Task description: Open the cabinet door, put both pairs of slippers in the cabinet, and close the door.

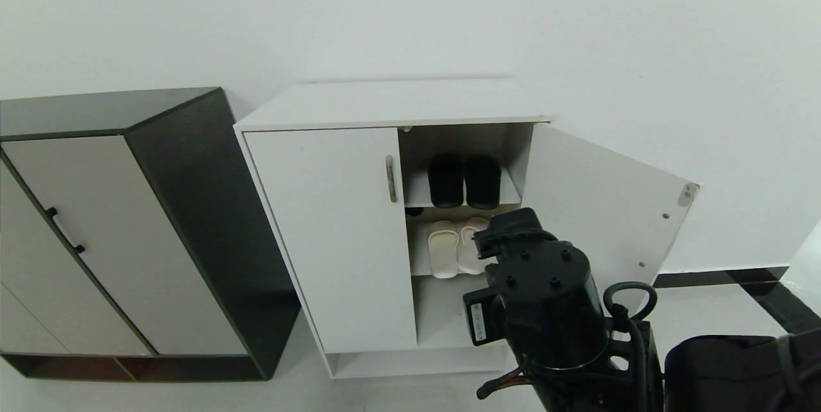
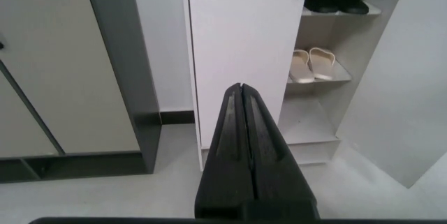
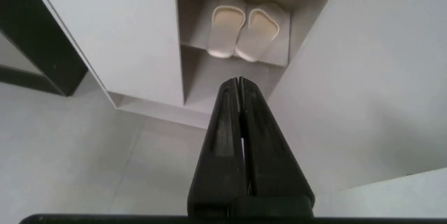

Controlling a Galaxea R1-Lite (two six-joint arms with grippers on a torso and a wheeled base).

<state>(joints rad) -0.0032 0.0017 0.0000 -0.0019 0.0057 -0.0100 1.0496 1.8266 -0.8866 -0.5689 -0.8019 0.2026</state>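
- While its right door [image 1: 603, 206] stands swung out wide, the white cabinet [image 1: 391, 104] against the wall [image 1: 410, 8] has its left door [image 1: 327, 232] flush in the frame. A slim metal handle [image 1: 390, 178] runs upright near that door's inner edge.
- The black slippers [image 1: 464, 180] sit side by side on the top shelf of the opened half, the two touching each other.
- The cream slippers [image 1: 444, 248] lie as a pair on the shelf just below, also side by side and touching. In the head view the right arm [image 1: 545, 309] covers part of the shoe nearer the open door.
- The left hand [image 2: 241, 91] has its two fingers pressed flat together with nothing between them. It hangs above the pale floor [image 1: 699, 309] in front of the closed left door, with both slipper pairs off to one side of it.
- The right hand [image 3: 242, 83] is likewise pinched together and empty. It hangs before the opened half, lower than the cream slippers' shelf, with the open door just beside it.
- A dark cabinet [image 1: 192, 226] stands just beside the white one on the robot's left. Its pale front door is closed and carries a black handle, and a low open slot runs along its base.
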